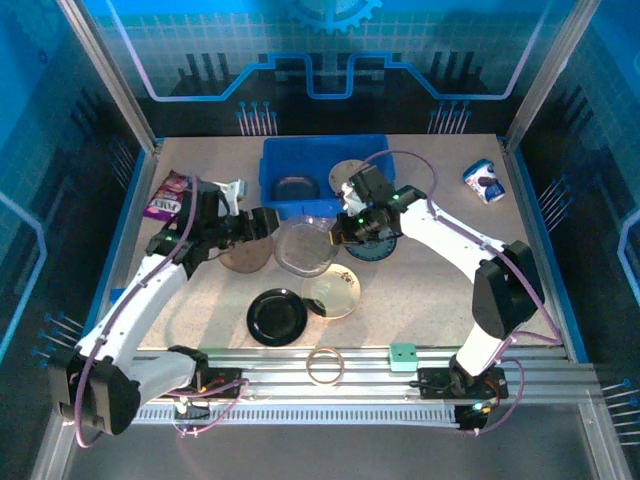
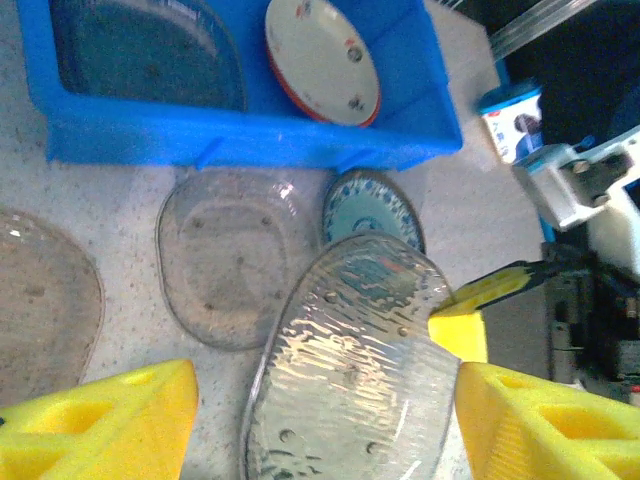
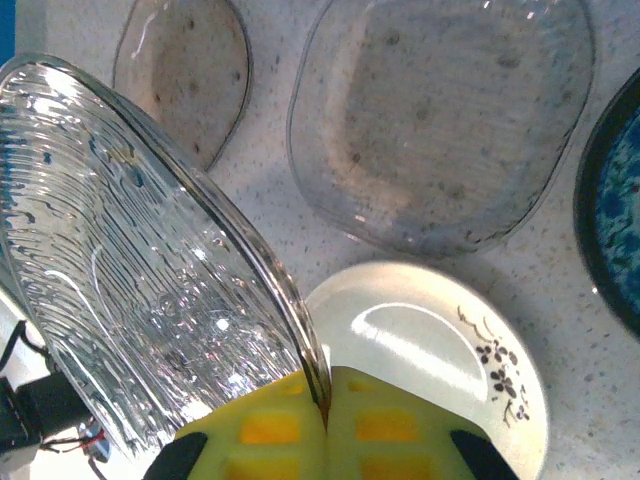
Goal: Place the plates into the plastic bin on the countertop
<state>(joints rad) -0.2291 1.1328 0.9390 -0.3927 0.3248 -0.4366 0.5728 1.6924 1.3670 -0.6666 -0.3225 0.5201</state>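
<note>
Your left gripper (image 2: 325,400) stands wide, a finger on either side of the ribbed clear plate (image 2: 350,370) (contact cannot be confirmed). Your right gripper (image 3: 322,385) is pinched on that plate's rim and holds it tilted over the countertop (image 1: 430,300). The plastic bin (image 1: 300,143) sits at twelve o'clock and holds a smoky plate (image 2: 150,50) and a cream plate (image 2: 320,60).
</note>
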